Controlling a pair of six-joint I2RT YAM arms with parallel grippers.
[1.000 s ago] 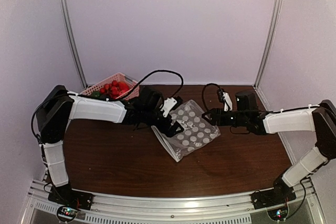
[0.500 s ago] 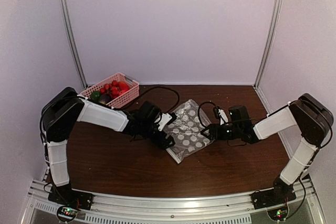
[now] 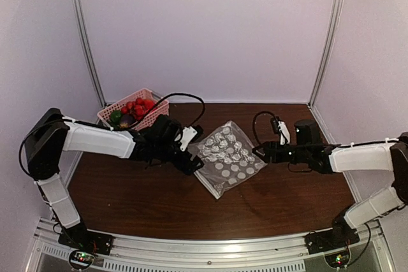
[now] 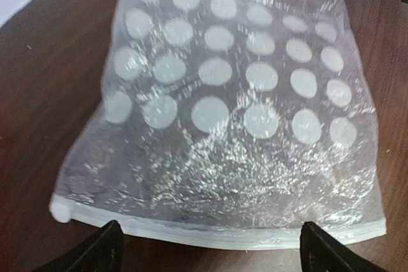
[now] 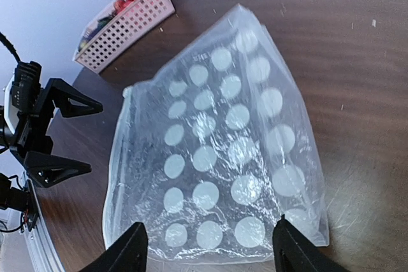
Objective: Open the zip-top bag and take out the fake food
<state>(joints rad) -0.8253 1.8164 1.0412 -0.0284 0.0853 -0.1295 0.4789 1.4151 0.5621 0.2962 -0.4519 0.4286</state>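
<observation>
The zip-top bag [image 3: 227, 157] lies flat on the table between both grippers, clear with white dots, and nothing shows inside it. Its white zip strip [image 4: 223, 237] faces my left gripper [image 4: 213, 253], which stands open just short of that edge without touching it. My right gripper [image 5: 213, 250] is open at the opposite edge, its fingertips [image 5: 134, 246] spread wide on either side of the bag's corner region. The fake food [image 3: 137, 107], red, green and dark purple pieces, sits in the pink basket [image 3: 155, 118] at the back left.
The brown table [image 3: 159, 202] is bounded by white walls with metal posts [image 3: 86, 42] at the back corners. A black cable [image 3: 185, 97] loops behind the left arm. The basket stands close behind the left forearm.
My left gripper has backed slightly left, away from the bag. The right gripper has drawn back to the right. The bag has settled flatter and stayed in about the same place.
</observation>
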